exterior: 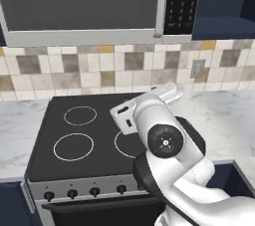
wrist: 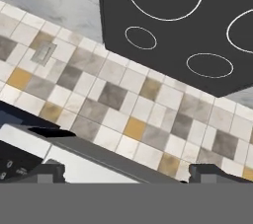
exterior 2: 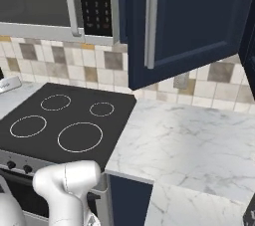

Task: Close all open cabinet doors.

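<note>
A tall navy cabinet door (exterior 2: 194,21) with a long silver bar handle (exterior 2: 151,21) stands swung open to the right of the microwave, and its lower edge hangs over the marble counter. The cabinet's navy inside (exterior: 221,1) shows at the top right of the left base view. My arm (exterior: 164,140) is folded low over the stove. My gripper (wrist: 128,173) is open with nothing between its fingertips (wrist: 49,172). It points at the tiled backsplash and the microwave's underside, far below and to the left of the door.
A grey microwave (exterior: 84,1) hangs above the black cooktop (exterior: 84,135). Marble counter (exterior 2: 184,140) runs to the right of the stove. A wall outlet (exterior: 198,68) sits in the tiled backsplash. Navy base cabinets (exterior 2: 129,200) stand below the counter.
</note>
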Controlling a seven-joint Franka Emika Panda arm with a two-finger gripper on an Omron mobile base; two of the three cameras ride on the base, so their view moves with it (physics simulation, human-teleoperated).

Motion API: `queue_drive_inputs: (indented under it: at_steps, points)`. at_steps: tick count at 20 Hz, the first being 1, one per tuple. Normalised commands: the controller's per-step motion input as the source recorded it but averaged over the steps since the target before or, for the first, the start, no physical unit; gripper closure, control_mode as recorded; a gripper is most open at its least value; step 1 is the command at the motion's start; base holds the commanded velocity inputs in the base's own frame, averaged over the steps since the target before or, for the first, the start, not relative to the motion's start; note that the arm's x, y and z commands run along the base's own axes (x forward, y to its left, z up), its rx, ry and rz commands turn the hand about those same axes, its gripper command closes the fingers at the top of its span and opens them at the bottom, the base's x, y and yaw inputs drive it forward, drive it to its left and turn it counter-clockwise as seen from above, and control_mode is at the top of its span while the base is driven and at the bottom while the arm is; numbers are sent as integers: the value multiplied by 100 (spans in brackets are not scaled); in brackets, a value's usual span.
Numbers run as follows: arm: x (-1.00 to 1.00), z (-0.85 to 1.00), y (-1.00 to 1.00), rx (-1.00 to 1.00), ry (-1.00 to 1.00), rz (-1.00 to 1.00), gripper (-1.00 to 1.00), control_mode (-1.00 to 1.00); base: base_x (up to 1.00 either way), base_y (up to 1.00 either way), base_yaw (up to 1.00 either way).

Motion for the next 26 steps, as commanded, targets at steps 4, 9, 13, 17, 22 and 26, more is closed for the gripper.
queue_drive_inputs:
  at_steps: [4,9,13,17,22,26]
  points:
    - [0,0,0,0,0,0,-100,100,43,-34,29]
    - [0,0,0,0,0,0,-100,100,25,-21,20]
    - [0,0,0,0,0,0,-100,100,3,-3,0]
    - [0,0,0,0,0,0,-100,100,-1,0,0]
    - [-43,-4,0,0,-6,-5,-100,-100,-9,0,-1]
    - [-100,-7,0,0,-13,-13,-100,-100,0,0,0]
